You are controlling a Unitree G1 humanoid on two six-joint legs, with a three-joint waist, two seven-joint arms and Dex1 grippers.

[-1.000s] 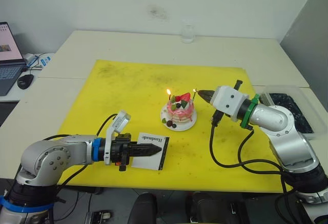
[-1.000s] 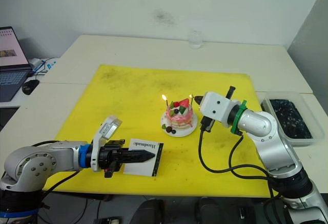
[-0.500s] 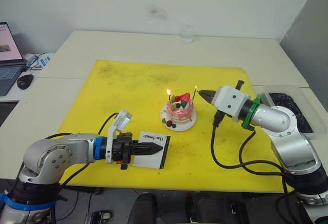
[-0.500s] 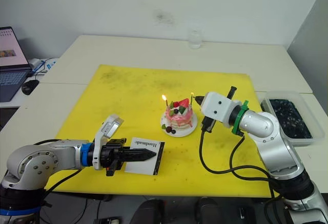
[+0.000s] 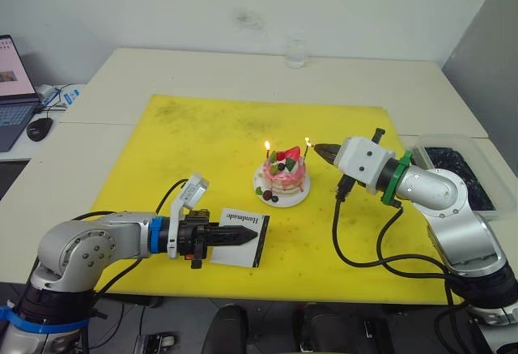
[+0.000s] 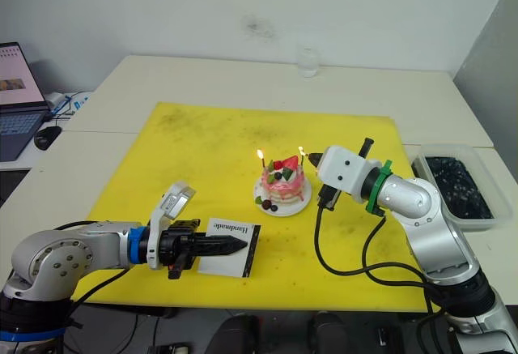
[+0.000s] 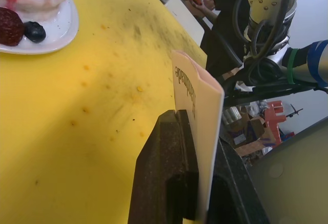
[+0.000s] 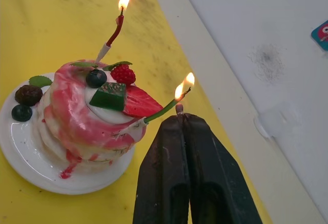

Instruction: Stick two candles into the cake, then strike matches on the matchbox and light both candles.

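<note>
Cake (image 5: pixel 283 177) on its plate sits at frame centre on the yellow mat (image 5: pixel 202 135). Red candle (image 8: pixel 114 33) and green candle (image 8: pixel 163 110) both stand in it, both lit. Right hand (image 8: pixel 180 119), fingers pressed together, pinches a match (image 8: pixel 179 109) at the green candle's flame. Left hand (image 5: pixel 251 236), lower left, clamps the matchbox (image 5: pixel 241 229).

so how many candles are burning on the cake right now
2. The red candle stands lit on the far side of the cake; the green candle leans out toward the right claw, flame at its tip.
</note>
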